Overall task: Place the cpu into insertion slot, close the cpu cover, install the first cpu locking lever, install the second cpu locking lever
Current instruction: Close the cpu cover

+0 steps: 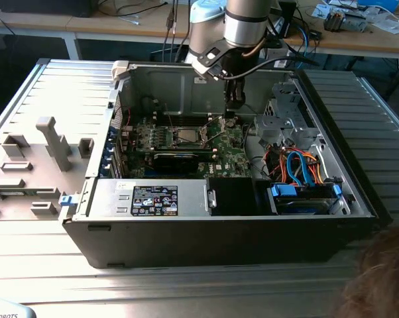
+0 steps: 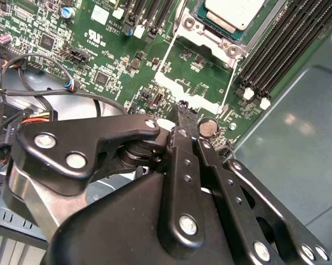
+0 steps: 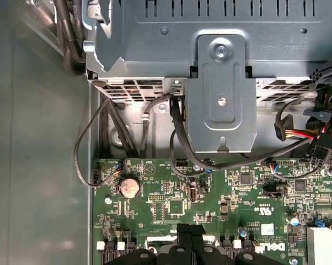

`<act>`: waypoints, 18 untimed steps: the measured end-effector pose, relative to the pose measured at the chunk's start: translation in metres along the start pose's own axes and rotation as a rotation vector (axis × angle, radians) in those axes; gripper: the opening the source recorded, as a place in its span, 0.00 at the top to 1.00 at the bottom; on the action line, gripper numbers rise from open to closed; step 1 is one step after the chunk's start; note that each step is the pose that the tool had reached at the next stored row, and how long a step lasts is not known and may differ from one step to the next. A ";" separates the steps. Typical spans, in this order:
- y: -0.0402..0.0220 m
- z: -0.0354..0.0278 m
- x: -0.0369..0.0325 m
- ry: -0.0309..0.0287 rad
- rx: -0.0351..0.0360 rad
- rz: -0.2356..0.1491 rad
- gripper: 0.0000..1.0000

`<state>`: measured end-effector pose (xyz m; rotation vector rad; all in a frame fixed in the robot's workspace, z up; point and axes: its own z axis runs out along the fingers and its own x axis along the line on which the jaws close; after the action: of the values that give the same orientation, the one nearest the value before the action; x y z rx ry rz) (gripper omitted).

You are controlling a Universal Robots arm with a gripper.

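Inside the open computer case lies the green motherboard [image 1: 229, 149]. The cpu [image 1: 185, 136] [image 2: 234, 10] shows its silver-grey top in the insertion slot [image 2: 232, 34]. A silvery frame, the cpu cover [image 2: 197, 25], stands open beside it. Two thin wire locking levers [image 2: 167, 54] [image 2: 228, 85] stick out from the socket over the board. My gripper [image 1: 232, 119] [image 2: 181, 108] [image 3: 191, 229] hangs over the board on the exterior view's right of the socket, close to a coin battery [image 2: 208, 128] [image 3: 129, 186]. Its fingers are shut together with nothing seen between them.
A long black card [image 1: 179, 159] lies in front of the socket, and memory slots [image 2: 276, 38] run beside it. A metal drive cage [image 3: 221, 94], blue and orange cables [image 1: 299, 165] and the power supply [image 1: 153, 199] crowd the case. A grey fixture tray [image 1: 34, 159] sits outside. A person's hair [image 1: 378, 278] shows.
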<state>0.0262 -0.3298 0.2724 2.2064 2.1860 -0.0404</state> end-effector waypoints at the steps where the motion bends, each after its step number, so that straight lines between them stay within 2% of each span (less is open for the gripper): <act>1: 0.0001 0.0002 0.0000 0.0000 0.0000 0.000 0.89; 5: 0.0005 0.0027 0.0002 0.0002 -0.0001 0.000 0.89; 18: 0.0041 0.0043 0.0003 0.0002 -0.0001 0.000 0.89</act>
<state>0.0303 -0.3297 0.2681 2.2063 2.1863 -0.0401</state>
